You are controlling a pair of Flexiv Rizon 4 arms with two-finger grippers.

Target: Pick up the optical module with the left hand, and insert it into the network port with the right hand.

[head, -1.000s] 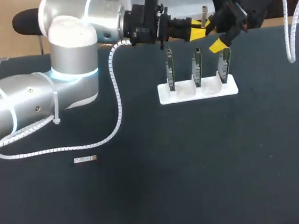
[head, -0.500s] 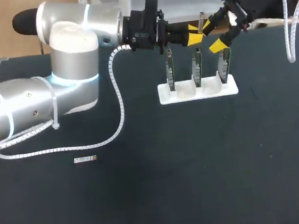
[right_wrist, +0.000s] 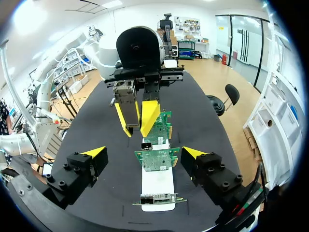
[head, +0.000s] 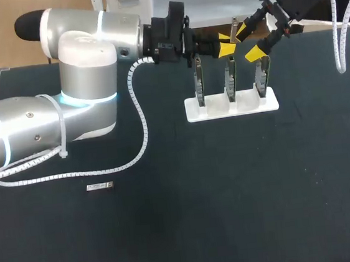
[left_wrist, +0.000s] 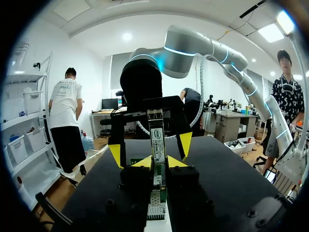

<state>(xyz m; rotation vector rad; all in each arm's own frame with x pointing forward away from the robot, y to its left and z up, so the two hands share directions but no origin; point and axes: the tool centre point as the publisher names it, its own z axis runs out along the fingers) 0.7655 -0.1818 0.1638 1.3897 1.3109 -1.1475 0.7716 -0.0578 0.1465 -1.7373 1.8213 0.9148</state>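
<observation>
Our left gripper (head: 226, 43) had drawn back slightly, clenched on the upright optical module (left_wrist: 157, 140); our right gripper (head: 248, 42), fingers spread, had stayed still beside it above the network cards (head: 230, 78); the handover seemed near, the insertion unbegun.

Seemingly metal optical module (left_wrist: 157, 140); matt dark table (head: 232, 194).

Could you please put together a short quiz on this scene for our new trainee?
1. True or false: the left gripper is shut on the optical module.
2. How many network cards are upright in the white stand?
3. The right gripper is: A) open, B) shut on a card, C) shut on the module.

Key: 1 true; 2 three; 3 A.
</observation>
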